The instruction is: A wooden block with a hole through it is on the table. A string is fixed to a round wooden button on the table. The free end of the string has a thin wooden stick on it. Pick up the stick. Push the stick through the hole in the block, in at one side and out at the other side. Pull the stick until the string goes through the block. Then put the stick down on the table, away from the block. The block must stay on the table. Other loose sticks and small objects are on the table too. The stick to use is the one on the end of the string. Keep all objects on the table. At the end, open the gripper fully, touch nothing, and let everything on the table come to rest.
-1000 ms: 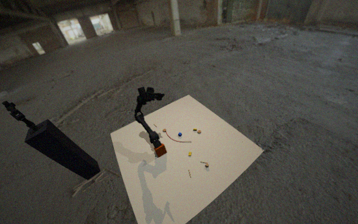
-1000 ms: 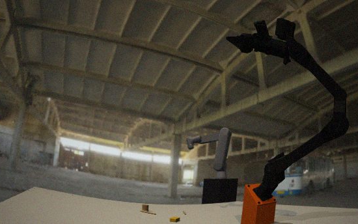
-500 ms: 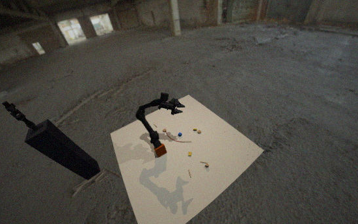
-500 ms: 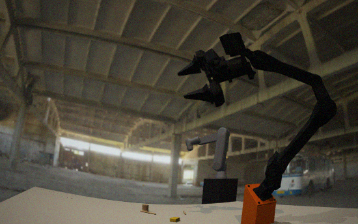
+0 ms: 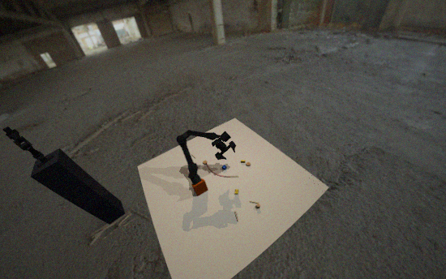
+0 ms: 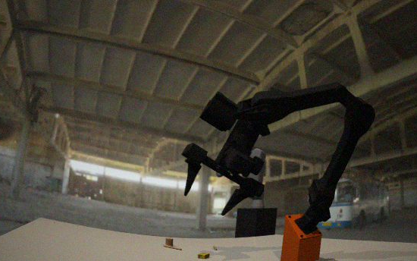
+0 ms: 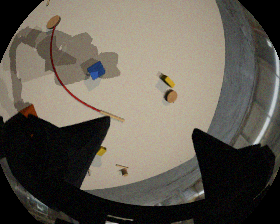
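My gripper (image 5: pixel 228 152) (image 6: pixel 204 205) (image 7: pixel 153 127) is open and empty, high above the table (image 5: pixel 203 243), fingers pointing down. The round wooden button (image 5: pixel 204 162) (image 7: pixel 53 21) lies on the table. A red string (image 7: pixel 51 50) curves from it to the thin tan stick (image 5: pixel 233 177) (image 7: pixel 112 116), which lies flat; in the wrist view its end is close beside the left fingertip's outline. Which object is the holed block cannot be told, as no hole shows. A small blue object (image 5: pixel 224 167) (image 7: pixel 96 70) lies apart from the string. A small wooden piece (image 5: pixel 258 206) (image 6: pixel 169 242) (image 7: pixel 123 171) stands farther off.
A yellow block (image 5: pixel 236 191) (image 6: pixel 203 256), another yellow piece (image 5: pixel 242 161) (image 7: pixel 168 80) and a round tan piece (image 5: pixel 248 164) (image 7: pixel 171 96) lie around. Loose sticks lie near the wooden piece (image 5: pixel 254 202) and at the front (image 5: pixel 236 216). The orange arm base (image 5: pixel 199 187) (image 6: pixel 299 243) stands beside them.
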Controlling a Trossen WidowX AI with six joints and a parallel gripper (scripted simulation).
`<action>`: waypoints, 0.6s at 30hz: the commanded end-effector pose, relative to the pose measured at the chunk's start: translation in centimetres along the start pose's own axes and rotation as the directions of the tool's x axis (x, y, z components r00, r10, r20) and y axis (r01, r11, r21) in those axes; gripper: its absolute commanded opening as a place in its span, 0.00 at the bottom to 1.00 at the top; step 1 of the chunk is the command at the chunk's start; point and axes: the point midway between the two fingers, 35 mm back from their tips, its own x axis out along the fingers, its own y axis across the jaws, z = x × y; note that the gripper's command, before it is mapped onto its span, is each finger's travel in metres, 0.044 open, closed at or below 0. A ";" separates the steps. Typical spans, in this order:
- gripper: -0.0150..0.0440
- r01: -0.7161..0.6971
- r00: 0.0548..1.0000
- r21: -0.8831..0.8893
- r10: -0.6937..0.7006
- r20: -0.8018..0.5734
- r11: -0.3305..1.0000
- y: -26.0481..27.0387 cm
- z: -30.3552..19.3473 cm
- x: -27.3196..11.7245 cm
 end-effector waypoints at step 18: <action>1.00 -0.332 0.898 -0.408 0.417 0.138 0.850 10.2 3.8 7.5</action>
